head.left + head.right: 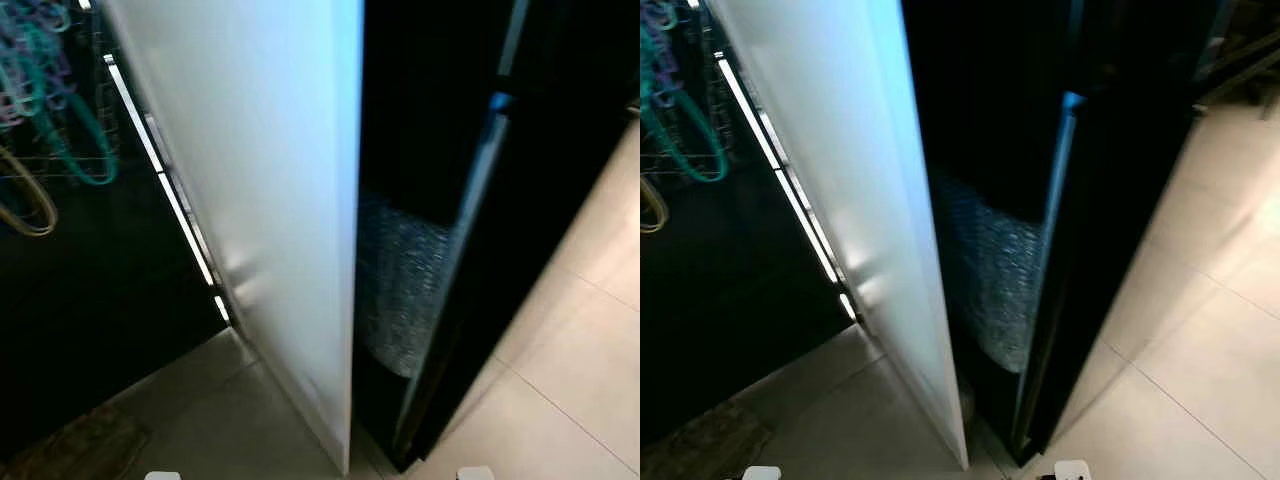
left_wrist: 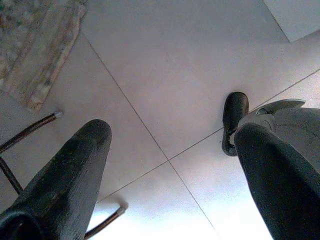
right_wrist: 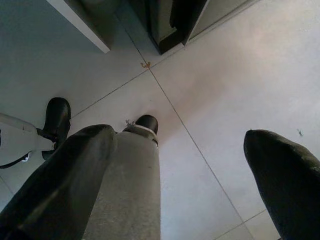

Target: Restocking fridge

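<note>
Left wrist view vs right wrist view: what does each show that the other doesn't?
Left wrist alone: a rug on the floor and thin dark metal legs, beyond the open left gripper. Right wrist alone: the dark fridge base, beyond the open right gripper. Both: pale tiled floor and the robot's black foot.

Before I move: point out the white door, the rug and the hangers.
white door [image 1: 270, 200], left eye view, middle of its face
rug [image 2: 37, 50], left wrist view, its middle
hangers [image 1: 75, 130], left eye view, a teal loop
</note>
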`<state>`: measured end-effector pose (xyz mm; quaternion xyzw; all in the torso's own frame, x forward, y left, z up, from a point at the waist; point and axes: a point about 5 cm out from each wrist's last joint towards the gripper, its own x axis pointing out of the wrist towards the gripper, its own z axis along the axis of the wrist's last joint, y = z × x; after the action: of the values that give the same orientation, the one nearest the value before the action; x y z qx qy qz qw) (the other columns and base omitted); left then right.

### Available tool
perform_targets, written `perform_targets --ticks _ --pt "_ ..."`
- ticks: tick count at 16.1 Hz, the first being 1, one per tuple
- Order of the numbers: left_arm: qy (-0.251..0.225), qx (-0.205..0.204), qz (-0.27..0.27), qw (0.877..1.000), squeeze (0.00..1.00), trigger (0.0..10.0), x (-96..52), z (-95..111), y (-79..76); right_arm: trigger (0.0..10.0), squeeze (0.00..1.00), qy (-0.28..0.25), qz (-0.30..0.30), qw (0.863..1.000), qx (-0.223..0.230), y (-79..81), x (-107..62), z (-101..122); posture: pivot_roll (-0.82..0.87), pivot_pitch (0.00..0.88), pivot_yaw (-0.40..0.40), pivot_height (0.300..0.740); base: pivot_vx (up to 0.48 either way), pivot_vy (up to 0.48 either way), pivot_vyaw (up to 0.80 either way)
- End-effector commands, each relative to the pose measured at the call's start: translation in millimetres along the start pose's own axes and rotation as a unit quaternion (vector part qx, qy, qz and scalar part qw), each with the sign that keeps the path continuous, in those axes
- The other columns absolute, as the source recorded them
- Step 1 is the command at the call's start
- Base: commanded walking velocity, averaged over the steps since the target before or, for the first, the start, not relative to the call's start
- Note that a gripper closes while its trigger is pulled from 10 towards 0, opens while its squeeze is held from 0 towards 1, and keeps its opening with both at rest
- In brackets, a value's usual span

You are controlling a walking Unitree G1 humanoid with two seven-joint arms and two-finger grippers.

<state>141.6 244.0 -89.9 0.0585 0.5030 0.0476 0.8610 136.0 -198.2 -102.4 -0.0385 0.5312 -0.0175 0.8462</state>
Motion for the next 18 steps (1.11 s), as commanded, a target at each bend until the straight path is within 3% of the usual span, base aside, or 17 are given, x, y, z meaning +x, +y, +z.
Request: perform_targets --ticks 1,18 --pt "0.015 0.011 0.0 1.0 0.0 10.0 -1.0 -6.7 0.9 10.0 0.0 0.007 0.002 1.0 0.004 0.4 -0.1 -2.1 -0.06 0.0 0.051 0.74 0.0 0.0 0.8" --pt "0.006 -0.034 0.005 0.999 0.0 10.0 0.6 -1.7 -5.0 10.0 0.0 0.005 0.027 0.998 -0.048 -5.0 0.3 5.4 -0.02 0.0 -0.019 0.74 0.0 0.0 0.8"
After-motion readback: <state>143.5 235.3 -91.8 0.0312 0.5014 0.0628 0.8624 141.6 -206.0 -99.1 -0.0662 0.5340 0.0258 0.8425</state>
